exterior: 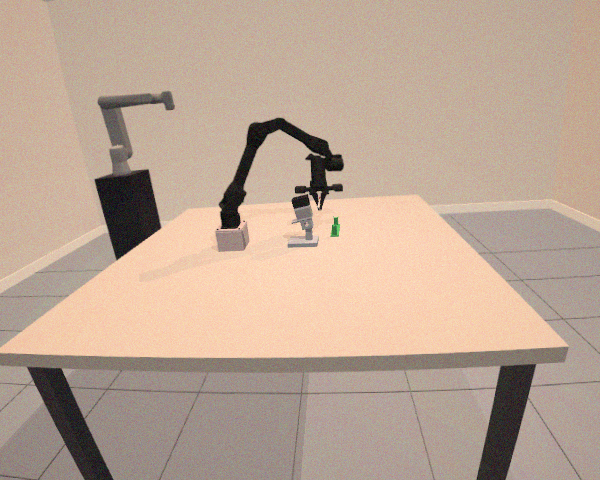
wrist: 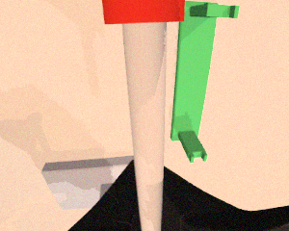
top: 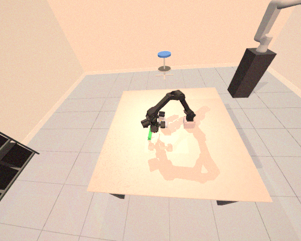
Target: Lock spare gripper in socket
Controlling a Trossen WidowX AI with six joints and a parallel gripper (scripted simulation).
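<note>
My gripper (exterior: 320, 208) (wrist: 143, 166) is shut on the lock pin (wrist: 146, 96), a long pale shaft with a red head at the top of the wrist view. It holds the pin above the table, beside the green rack (top: 149, 134) (exterior: 335, 228) (wrist: 195, 72), touching neither. The rack's end forks are empty. The mount (exterior: 303, 242) (wrist: 74, 190) stands next to the rack, with a grey base and a short post. A tilted grey block with a black top (top: 161, 114) (exterior: 300, 201), seemingly the spare gripper, sits on the post. Its seating in the socket is too small to tell.
The arm's pinkish base block (top: 189, 123) (exterior: 232, 237) stands on the table (top: 124, 168) (exterior: 310, 304), on the mount's other side from the rack. Beyond the table are a blue stool (top: 164, 54), a grey arm on a black pedestal (top: 250, 74) (exterior: 129, 211) and a dark shelf (top: 5, 165).
</note>
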